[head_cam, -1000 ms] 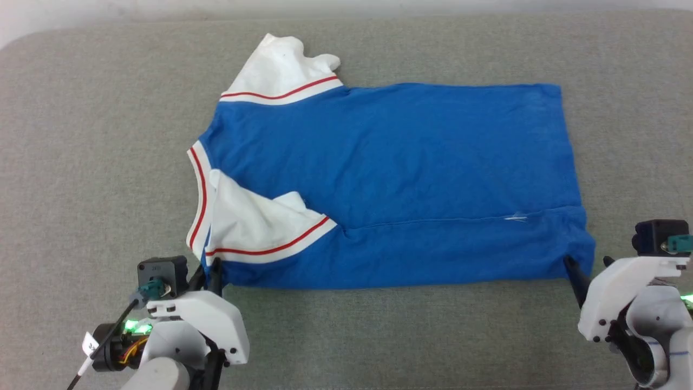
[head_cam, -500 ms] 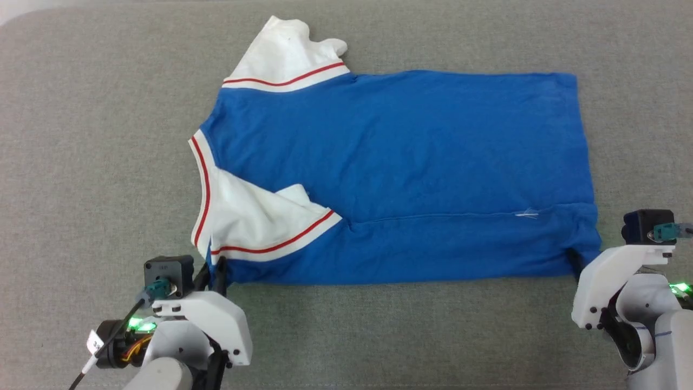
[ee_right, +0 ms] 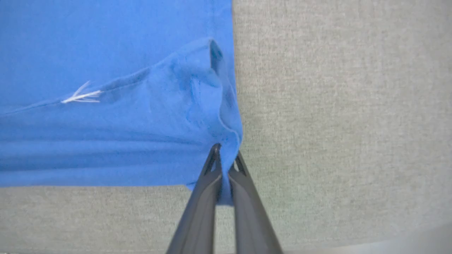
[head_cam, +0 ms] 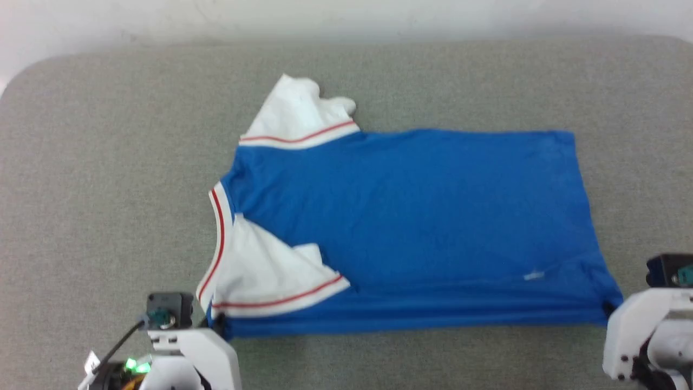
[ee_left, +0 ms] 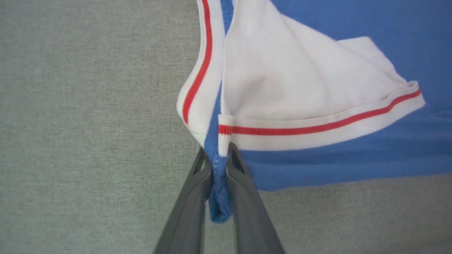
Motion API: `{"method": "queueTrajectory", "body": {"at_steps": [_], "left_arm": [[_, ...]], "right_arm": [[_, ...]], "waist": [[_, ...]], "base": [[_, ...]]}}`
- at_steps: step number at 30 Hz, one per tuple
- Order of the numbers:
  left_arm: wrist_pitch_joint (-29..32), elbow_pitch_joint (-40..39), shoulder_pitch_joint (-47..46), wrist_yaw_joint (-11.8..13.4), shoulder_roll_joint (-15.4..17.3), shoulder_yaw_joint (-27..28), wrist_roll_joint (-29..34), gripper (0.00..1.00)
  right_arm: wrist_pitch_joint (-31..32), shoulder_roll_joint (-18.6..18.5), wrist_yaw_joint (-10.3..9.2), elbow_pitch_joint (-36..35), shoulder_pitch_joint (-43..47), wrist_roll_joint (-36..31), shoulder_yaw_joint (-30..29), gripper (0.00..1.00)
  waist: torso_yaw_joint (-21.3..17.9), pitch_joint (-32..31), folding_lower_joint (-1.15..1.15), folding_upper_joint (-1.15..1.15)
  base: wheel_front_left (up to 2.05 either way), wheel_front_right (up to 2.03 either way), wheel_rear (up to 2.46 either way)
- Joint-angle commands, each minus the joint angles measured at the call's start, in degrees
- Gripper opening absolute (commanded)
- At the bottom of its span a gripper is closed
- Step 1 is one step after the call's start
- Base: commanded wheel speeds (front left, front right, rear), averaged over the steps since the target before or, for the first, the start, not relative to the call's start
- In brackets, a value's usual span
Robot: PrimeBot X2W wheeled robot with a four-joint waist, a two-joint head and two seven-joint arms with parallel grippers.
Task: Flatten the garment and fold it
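Grey surface (head_cam: 108, 162) surrounds the garment (head_cam: 411, 216); left end effector (ee_left: 216, 155) and right end effector (ee_right: 226, 155) pinch its near corners.

Grey fabric surface (head_cam: 108, 162), pale wall (head_cam: 346, 16) behind

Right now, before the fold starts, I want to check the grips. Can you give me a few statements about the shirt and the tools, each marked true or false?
1. The left tool is shut on the shirt at its near collar-end corner. True.
2. The right tool is open and clear of the shirt. False: it is shut on the near hem corner.
3. The near sleeve lies folded over the blue body. True.
4. The far sleeve is tucked under the shirt. False: it sticks out onto the grey surface.
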Motion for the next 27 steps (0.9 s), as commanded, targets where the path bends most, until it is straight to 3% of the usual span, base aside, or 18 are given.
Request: {"method": "queueTrajectory", "body": {"at_steps": [1,9,10,11,18,24,27], "left_arm": [[0.81,-0.07,1.33,-0.04,1.03,0.0,-0.6,0.0],[1.24,1.97,2.92,-2.1,-0.98,-1.52,-2.93,0.0],[0.78,2.66,2.78,-2.48,-1.44,-1.54,-3.14,0.11],[0.27,3.43,2.59,-2.86,-1.79,-1.57,-3.21,1.0],[-7.59,3.73,0.57,-4.67,-2.89,1.02,-2.55,1.0],[-17.54,-0.57,-2.93,-6.82,-3.01,4.46,-0.56,1.0],[-19.21,-1.16,-5.61,-7.2,-2.09,5.17,1.06,1.0]], "right_arm": [[0.88,-0.81,-0.17,-0.75,1.66,0.32,-0.81,0.0],[2.96,0.84,-0.17,-0.77,5.48,1.77,-1.52,0.0],[2.33,1.16,-0.17,-0.38,5.26,2.02,-1.59,0.76],[1.59,1.44,-0.17,0.06,4.96,2.26,-1.69,1.0],[-7.95,1.36,-0.17,-1.03,2.38,2.89,-0.49,1.0],[-19.11,0.91,-0.17,-6.02,1.6,2.95,2.79,1.0],[-23.88,1.61,-0.17,-8.17,1.39,2.29,3.61,1.0]], "waist": [[-0.27,-1.17,0.0,0.0],[-0.39,-0.57,0.0,0.0],[-0.43,-0.49,0.0,0.0],[-0.47,-0.46,0.0,0.0],[-1.38,-1.39,0.0,0.0],[-3.32,-1.8,0.0,0.0],[-5.05,-1.05,0.0,0.0]], "base": [[0.0,0.0,0.0],[0.0,0.0,0.0],[0.0,0.0,0.0],[0.0,0.0,0.0],[0.0,0.0,0.0],[0.0,0.0,0.0],[0.0,0.0,0.0]]}}
